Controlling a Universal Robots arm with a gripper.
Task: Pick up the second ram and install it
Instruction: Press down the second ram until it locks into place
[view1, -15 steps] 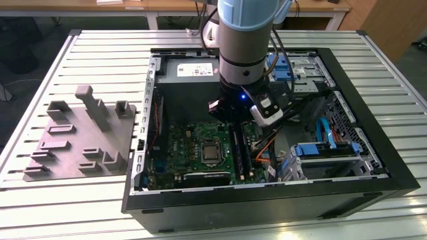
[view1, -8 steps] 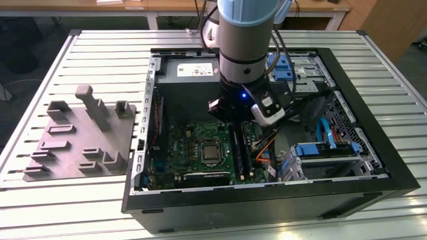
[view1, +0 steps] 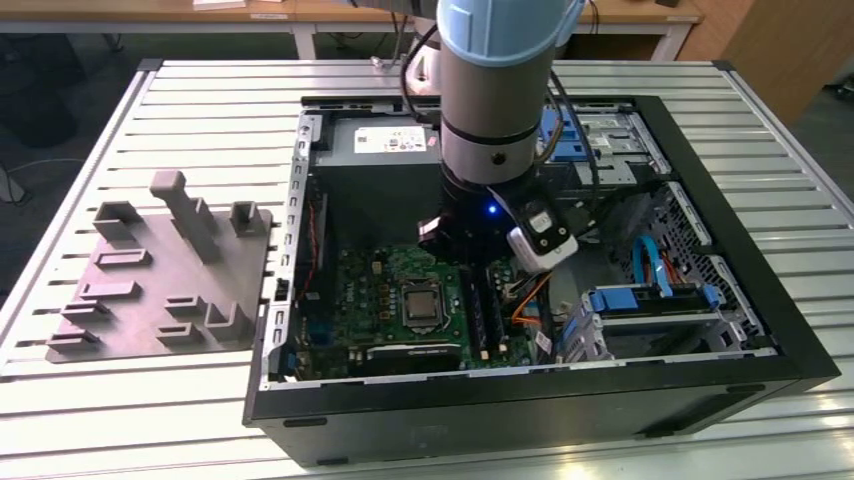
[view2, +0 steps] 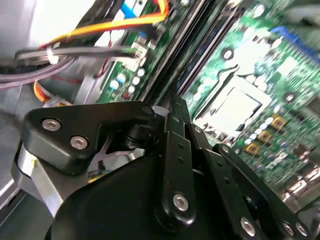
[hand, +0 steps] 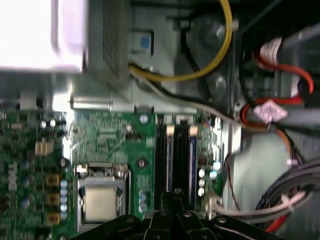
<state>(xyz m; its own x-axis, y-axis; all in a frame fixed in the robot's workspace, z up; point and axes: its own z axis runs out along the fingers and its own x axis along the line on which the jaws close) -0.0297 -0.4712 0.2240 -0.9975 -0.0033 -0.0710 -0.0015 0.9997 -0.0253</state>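
Black finger linkages are crowding the front of both wrist views, and the gripper (view2: 176, 102) is reaching down into the open computer case (view1: 534, 395) with its fingers (hand: 175, 192) drawn narrow, the tips nearly meeting in a single point. Directly beneath those tips the memory slots (hand: 177, 150) are running away in a dark double row, and the second ram (hand: 181, 165) appears to be the thin, near-black stick standing on edge there, just ahead of the fingertips. The fingers are not pinching it, but I cannot tell whether it is seated all the way down. To one side of the fingers, near but apart, the silver processor socket (hand: 100, 200) is sitting on the green motherboard (hand: 105, 135). To the other side, bundled grey and orange cables (view2: 100, 27) are trailing past, and farther beyond the fingertips a yellow cable (hand: 220, 55) is looping in front of the metal chassis wall. From where I am standing, the arm (view1: 494, 100) is coming down steeply from above the case and covering most of the gripper. Well away from the fingers, outside the case, a grey fixture (view1: 160, 280) with upright tabs is lying on the slatted metal tabletop (view1: 200, 100).
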